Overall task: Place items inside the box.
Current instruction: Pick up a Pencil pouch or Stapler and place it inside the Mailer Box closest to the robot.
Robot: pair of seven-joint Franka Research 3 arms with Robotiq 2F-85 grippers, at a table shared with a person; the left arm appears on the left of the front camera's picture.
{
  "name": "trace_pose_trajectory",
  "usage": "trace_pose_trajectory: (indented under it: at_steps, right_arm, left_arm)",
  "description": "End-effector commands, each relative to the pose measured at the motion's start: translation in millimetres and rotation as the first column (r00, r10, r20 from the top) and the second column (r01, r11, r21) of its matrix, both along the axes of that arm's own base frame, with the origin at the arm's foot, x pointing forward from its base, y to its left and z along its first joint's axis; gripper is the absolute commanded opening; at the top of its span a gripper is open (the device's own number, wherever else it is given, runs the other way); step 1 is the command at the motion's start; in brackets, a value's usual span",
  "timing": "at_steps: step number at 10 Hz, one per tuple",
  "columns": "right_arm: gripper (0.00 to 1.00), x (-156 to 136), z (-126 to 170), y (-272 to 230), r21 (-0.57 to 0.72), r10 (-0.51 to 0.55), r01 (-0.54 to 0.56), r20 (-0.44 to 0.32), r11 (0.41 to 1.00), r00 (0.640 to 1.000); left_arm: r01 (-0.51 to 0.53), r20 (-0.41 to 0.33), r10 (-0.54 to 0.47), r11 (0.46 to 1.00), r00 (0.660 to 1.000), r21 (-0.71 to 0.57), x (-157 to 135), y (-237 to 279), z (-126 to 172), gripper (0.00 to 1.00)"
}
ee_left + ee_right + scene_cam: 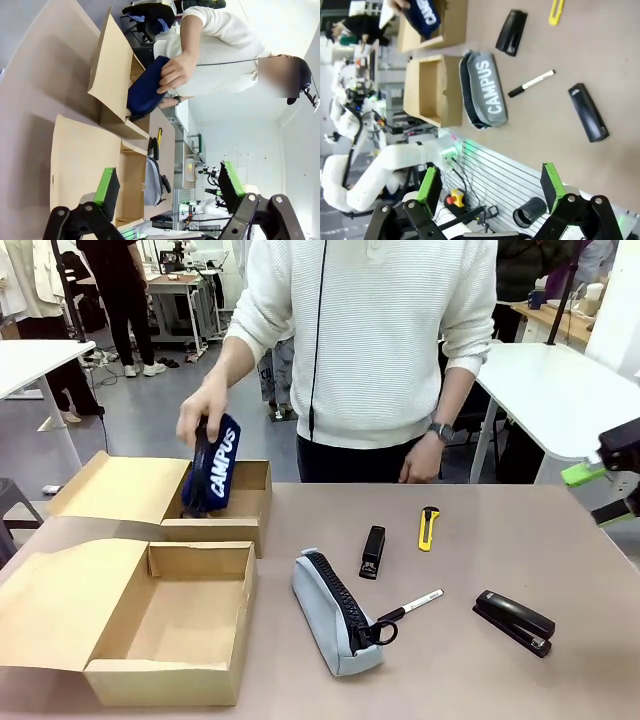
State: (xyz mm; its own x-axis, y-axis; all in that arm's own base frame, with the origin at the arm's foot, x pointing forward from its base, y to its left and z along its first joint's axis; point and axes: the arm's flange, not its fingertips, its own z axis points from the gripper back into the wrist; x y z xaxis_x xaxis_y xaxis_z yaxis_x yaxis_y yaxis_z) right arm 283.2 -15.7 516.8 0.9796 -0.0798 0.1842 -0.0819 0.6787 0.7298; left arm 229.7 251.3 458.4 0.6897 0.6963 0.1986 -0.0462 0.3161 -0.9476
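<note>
Your left fingers (106, 186) and right fingers (551, 181) stand wide apart, holding nothing. Nearest on the worktop (480, 680), the box (165, 683) lies flap-open and empty, seemingly ready for loading. Beside it the grey pouch (335, 615), pen (415, 604), large stapler (514, 621), small stapler (373, 551) and cutter (428, 527) lie spread apart, probably for easy picking. Farther off, a person's hand (203, 410) holds a blue pouch (215, 475) in the squarer box (215, 533).

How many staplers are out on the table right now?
2. The smaller stapler sits mid-table, left of the yellow cutter; the larger stapler lies toward the robot's right, past the pen. Inside the far box, part is hidden.
</note>
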Motion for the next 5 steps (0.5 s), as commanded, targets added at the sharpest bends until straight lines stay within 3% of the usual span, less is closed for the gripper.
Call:
trace_pose_trajectory:
  at_steps: [1, 2, 3, 5]
  right_arm:
    - [1.00, -11, -3, -30, 0.048, -0.040, 0.040, -0.006, 0.998, 0.999]
    - [1.00, 0, 0, 0, 0.000, 0.000, 0.000, 0.000, 1.000, 1.000]
    - [1.00, 4, -2, 25, -0.030, 0.001, -0.002, -0.042, 1.000, 0.999]
    - [1.00, 53, -14, 130, -0.132, 0.001, -0.023, -0.164, 0.991, 0.987]
  left_arm:
    - [0.004, 0.030, -0.004, 1.000, 1.000, 0.001, 0, 0, 1, 1.00]
    - [0.004, 0.030, -0.004, 1.000, 1.000, 0.001, 0, 0, 1, 1.00]
    - [0.004, 0.030, -0.004, 1.000, 1.000, 0.001, 0, 0, 1, 1.00]
    - [0.004, 0.030, -0.004, 1.000, 1.000, 0.001, 0, 0, 1, 1.00]
